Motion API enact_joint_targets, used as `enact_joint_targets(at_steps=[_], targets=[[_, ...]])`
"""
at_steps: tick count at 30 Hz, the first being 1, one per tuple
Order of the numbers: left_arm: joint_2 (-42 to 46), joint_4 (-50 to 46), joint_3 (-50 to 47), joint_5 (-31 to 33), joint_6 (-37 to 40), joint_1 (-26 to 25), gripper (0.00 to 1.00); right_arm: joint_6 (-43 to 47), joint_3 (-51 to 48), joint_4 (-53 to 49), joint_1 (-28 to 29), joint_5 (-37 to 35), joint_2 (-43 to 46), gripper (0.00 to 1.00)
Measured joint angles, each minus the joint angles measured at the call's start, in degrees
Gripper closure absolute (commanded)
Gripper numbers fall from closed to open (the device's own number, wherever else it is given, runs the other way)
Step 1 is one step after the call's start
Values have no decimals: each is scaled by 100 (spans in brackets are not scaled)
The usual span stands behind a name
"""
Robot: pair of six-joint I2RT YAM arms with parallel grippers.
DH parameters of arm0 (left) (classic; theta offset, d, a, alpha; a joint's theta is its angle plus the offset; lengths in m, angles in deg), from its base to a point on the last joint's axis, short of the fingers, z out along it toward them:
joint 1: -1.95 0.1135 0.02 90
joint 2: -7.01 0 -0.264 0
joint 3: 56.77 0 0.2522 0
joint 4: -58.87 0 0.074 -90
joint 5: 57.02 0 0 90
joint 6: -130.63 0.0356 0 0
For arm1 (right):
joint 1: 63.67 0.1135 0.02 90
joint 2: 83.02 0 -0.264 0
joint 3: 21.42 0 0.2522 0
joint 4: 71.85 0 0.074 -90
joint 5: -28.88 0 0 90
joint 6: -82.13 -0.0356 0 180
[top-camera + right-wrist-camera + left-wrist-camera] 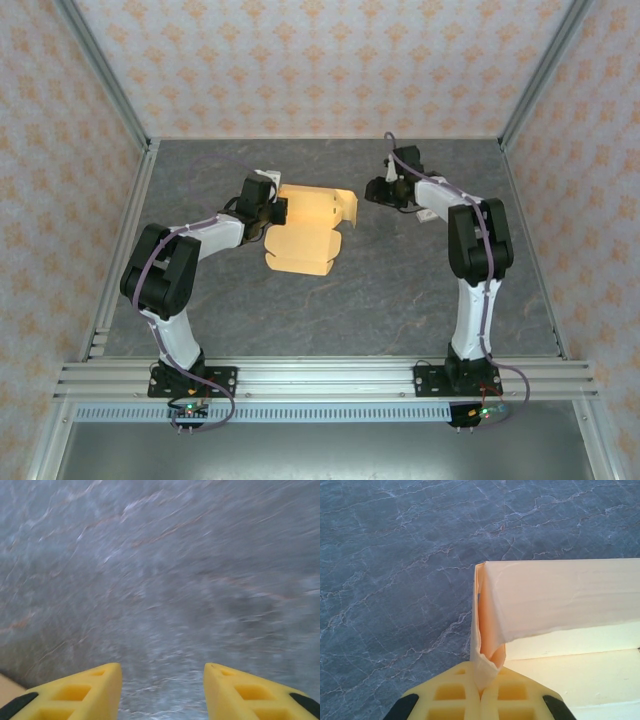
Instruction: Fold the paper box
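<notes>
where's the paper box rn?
Top view: paper box sits mid-table, slightly left of centre, its left edge pinched in the left pincer; the open right pincer is just off its right side, apart.

The left arm (pixel 165 275) and the right arm (pixel 480 245) are each built of smooth white tubular links joined by bulky black joint housings, with a thin purple cable (pixel 488 300) trailing along the length and looping at the foot. Each arm rises from a flat black base plate (pixel 195 381), and a small circuit board with a green light (pixel 487 410) sits just below it. The wrist views show yellow plastic fingers (pixel 451 695) moulded with rectangular recesses and edged with black pads (pixel 15 705).
</notes>
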Motion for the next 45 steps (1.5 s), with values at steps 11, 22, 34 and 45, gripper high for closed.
enact_joint_targets(at_steps=[11,22,34,45], targets=[[0,0,0,11,-17,0,100,479,-345,-28,70,1519,7,55],[0,-4,0,48,-20,0,100,855,-623,-2,225,2105,234,55],[0,-4,0,46,-20,0,100,1364,-619,-33,256,2422,271,58],[0,-4,0,46,-20,0,100,1676,-503,-83,393,2754,271,56]])
